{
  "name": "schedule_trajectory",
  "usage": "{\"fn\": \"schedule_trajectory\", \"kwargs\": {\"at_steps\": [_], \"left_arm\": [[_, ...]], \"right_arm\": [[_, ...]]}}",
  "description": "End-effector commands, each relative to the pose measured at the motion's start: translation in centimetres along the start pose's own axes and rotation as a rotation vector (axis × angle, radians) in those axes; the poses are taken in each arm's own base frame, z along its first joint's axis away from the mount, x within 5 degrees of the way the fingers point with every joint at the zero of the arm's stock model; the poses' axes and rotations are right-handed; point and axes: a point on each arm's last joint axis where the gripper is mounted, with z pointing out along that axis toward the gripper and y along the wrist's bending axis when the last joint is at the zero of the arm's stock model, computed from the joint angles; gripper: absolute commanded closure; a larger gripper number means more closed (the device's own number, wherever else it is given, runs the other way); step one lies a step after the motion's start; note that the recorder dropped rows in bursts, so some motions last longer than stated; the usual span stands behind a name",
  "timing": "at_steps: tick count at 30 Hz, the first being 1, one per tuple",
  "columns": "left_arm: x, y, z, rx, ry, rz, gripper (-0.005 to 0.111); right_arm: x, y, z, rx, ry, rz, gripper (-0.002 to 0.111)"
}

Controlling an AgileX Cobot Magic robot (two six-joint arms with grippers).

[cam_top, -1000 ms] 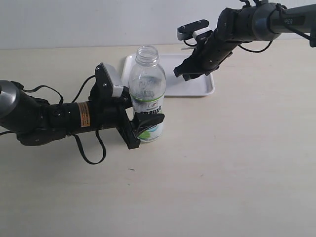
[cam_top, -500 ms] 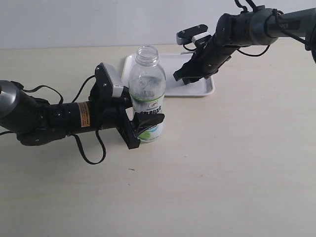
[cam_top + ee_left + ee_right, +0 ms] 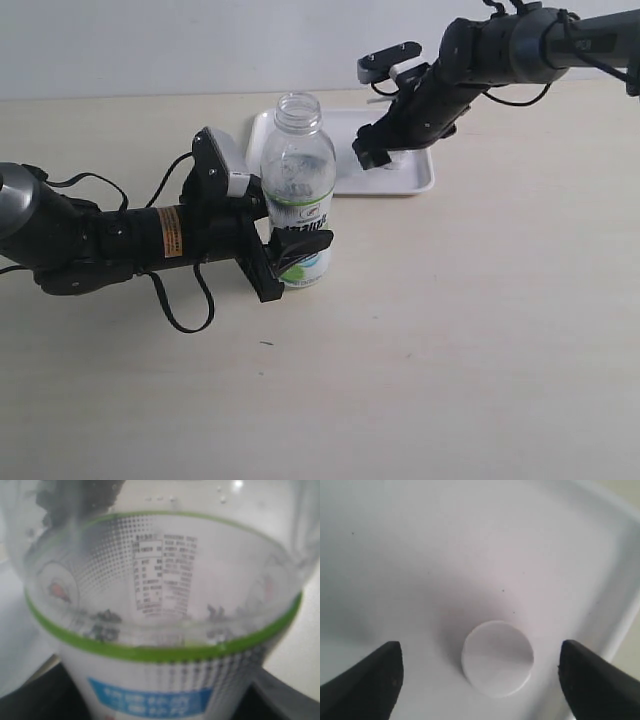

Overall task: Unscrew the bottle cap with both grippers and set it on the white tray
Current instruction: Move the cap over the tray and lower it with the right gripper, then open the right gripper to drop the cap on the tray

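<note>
The clear bottle (image 3: pixel 297 190) stands upright on the table with its neck uncapped; its white-and-green label fills the left wrist view (image 3: pixel 160 605). My left gripper (image 3: pixel 297 262) is shut on the bottle's lower body, its dark fingers (image 3: pixel 30 705) showing at either side. The white bottle cap (image 3: pixel 497 658) lies flat on the white tray (image 3: pixel 470 555), near a corner of its rim. My right gripper (image 3: pixel 482 667) hovers open over the cap, one finger on each side and not touching it. In the exterior view that gripper (image 3: pixel 378 157) sits above the tray (image 3: pixel 425 182).
The tray lies behind the bottle, toward the table's back edge and a pale wall. The left arm (image 3: pixel 110 240), with its orange label and cables, lies low across the table at the left. The table (image 3: pixel 450 330) is light wood.
My right gripper has opened wider over the tray. The bottle and the left arm have not moved.
</note>
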Motion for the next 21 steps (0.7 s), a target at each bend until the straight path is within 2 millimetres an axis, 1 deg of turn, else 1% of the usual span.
{"fn": "schedule_trajectory", "kwargs": {"at_steps": [1, 5, 7, 9, 11, 13, 15, 21], "left_arm": [[-0.3, -0.1, 0.0, -0.001, -0.012, 0.008, 0.107], [-0.3, -0.1, 0.0, 0.005, -0.011, 0.012, 0.107], [-0.3, -0.1, 0.0, 0.005, -0.011, 0.012, 0.107], [-0.3, -0.1, 0.0, 0.005, -0.011, 0.007, 0.107], [-0.3, -0.1, 0.0, 0.007, -0.011, -0.023, 0.107], [-0.3, -0.1, 0.0, 0.007, -0.01, -0.071, 0.107], [-0.3, -0.1, 0.0, 0.006, -0.011, -0.1, 0.107], [-0.3, -0.1, 0.0, 0.008, -0.01, -0.11, 0.106]], "right_arm": [[-2.7, -0.2, -4.9, 0.029, -0.113, -0.02, 0.028], [-4.8, -0.1, -9.6, 0.051, -0.225, -0.012, 0.034], [-5.6, 0.0, -11.9, 0.056, -0.274, 0.007, 0.034], [-6.1, 0.2, -13.8, 0.061, -0.308, 0.009, 0.034], [-6.3, 0.3, -15.0, 0.058, -0.325, 0.028, 0.034], [-6.5, 0.4, -16.0, 0.059, -0.337, 0.026, 0.034], [-6.5, 0.4, -16.4, 0.057, -0.338, 0.025, 0.034], [-6.3, 0.5, -16.5, 0.047, -0.309, 0.024, 0.034]]}}
